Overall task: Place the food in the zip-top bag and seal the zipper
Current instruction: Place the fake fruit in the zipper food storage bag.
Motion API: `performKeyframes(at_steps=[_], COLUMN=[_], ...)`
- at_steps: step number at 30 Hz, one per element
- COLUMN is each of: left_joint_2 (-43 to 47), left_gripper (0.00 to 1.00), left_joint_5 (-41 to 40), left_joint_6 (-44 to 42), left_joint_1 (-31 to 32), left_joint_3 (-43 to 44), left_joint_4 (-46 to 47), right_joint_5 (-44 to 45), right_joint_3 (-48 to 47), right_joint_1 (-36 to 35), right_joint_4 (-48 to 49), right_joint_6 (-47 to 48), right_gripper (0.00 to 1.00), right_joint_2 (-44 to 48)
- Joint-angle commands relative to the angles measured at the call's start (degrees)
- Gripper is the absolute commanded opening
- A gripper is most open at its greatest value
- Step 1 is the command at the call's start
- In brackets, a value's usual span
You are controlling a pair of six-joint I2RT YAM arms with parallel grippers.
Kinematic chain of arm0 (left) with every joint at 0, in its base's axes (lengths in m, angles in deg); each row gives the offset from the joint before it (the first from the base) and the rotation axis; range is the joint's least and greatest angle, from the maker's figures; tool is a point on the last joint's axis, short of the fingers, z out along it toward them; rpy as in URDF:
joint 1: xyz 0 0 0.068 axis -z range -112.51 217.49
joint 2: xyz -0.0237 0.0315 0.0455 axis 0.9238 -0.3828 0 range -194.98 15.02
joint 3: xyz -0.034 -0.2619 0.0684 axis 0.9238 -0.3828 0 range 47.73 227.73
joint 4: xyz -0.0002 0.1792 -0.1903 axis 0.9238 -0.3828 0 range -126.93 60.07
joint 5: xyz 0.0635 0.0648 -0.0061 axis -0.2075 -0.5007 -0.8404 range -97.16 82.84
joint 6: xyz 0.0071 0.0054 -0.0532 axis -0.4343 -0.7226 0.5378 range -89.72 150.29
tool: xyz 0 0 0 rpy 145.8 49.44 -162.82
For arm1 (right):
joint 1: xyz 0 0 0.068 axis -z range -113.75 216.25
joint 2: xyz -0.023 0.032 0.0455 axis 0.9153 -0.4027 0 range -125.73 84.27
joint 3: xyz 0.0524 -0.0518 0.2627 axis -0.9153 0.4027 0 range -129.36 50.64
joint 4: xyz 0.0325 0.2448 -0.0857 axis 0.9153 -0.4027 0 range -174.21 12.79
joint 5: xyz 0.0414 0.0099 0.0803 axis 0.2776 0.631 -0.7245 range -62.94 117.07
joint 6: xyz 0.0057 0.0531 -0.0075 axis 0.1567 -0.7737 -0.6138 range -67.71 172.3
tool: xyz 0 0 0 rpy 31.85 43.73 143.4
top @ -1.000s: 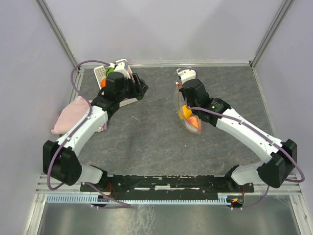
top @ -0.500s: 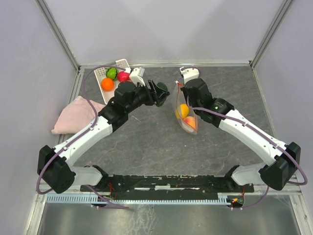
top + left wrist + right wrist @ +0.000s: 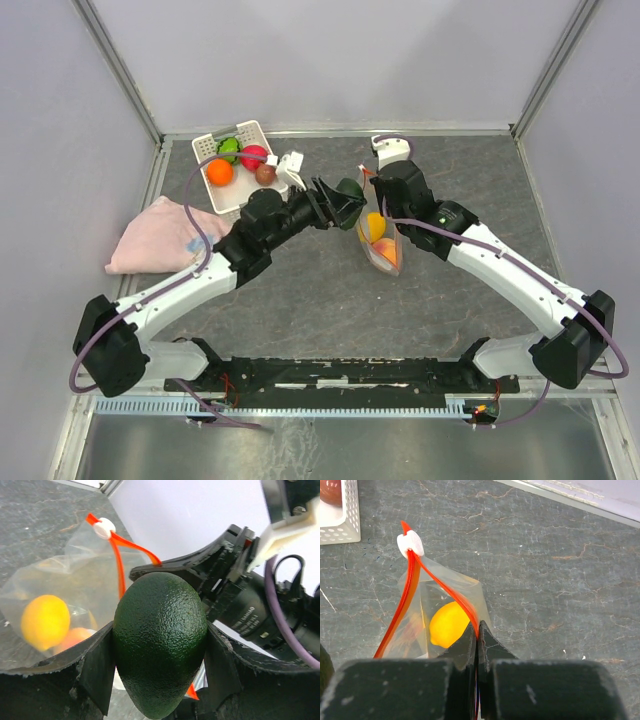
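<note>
My left gripper (image 3: 345, 203) is shut on a dark green toy fruit (image 3: 159, 640), also seen in the top view (image 3: 350, 199), and holds it right beside the mouth of the zip-top bag (image 3: 378, 245). My right gripper (image 3: 478, 630) is shut on the bag's orange-red zipper strip (image 3: 455, 597) and holds the mouth up and open. Inside the clear bag lie a yellow fruit (image 3: 448, 623) and a peach one (image 3: 384, 248). The zipper's white slider (image 3: 410, 544) sits at the far end. Orange (image 3: 219, 172), bright green (image 3: 230, 149), red-pink (image 3: 253, 157) and brownish (image 3: 266, 173) fruits lie in the white basket (image 3: 228, 196).
A pink cloth (image 3: 155, 232) lies at the table's left edge, beside the basket. Metal frame posts stand at both back corners. The two arms meet close together above the middle back of the grey table.
My left arm has swung from the basket to the right with the dark green fruit, up to the bag's mouth. The basket's fruits have come into view. My right gripper holds the bag steady.
</note>
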Motion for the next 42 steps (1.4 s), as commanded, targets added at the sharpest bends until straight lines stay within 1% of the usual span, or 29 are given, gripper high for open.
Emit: performKeyframes(at_steps=[1,9,14,21,24,32,35,38,42], left_joint_2=[0.8,-3.1,-4.4,-5.3,-6.2,-9.2,-11.0,-11.9,-13.3], left_gripper=[0.39,0.39,0.39,0.40,0.42,0.52,0.54,0.56,0.64], left_joint_5=[-2.2,-2.4,-4.5,-10.1,-10.7,-10.4,-11.4,-13.3,-17.2], left_joint_6=[4.9,6.1,6.8,4.6,2.6,-0.5,-1.5,-1.8,-2.5], left_joint_1=[2.2,3.3,3.2,3.3,3.3,4.4,5.4,6.8,7.9], left_joint_3=[-0.5,0.5,-0.2,1.1,3.4,7.7,9.4,10.1,12.1], left_joint_4=[11.0,8.6,5.0,-5.0,-8.2,-11.0,-12.7,-13.3,-16.3], right_joint_5=[0.5,-0.2,-0.2,-0.6,-1.5,-3.9,-4.6,-5.2,-5.4], right_joint_3=[-2.3,-1.8,-1.8,-1.4,-1.5,-1.3,-1.1,-1.0,-0.9], right_joint_1=[-0.2,-0.3,-0.2,-0.2,-0.2,-0.2,-0.2,-0.3,-0.3], right_joint_4=[1.9,2.0,2.2,2.2,2.2,2.6,3.0,3.1,3.2], right_joint_6=[-3.0,-3.7,-3.8,-4.0,-4.3,-5.8,-6.3,-6.6,-6.8], right_gripper=[0.01,0.01,0.01,0.01,0.01,0.01,0.01,0.01,0.01], right_joint_2=[0.4,0.7,0.9,1.3,1.1,0.2,0.0,-0.2,-0.2])
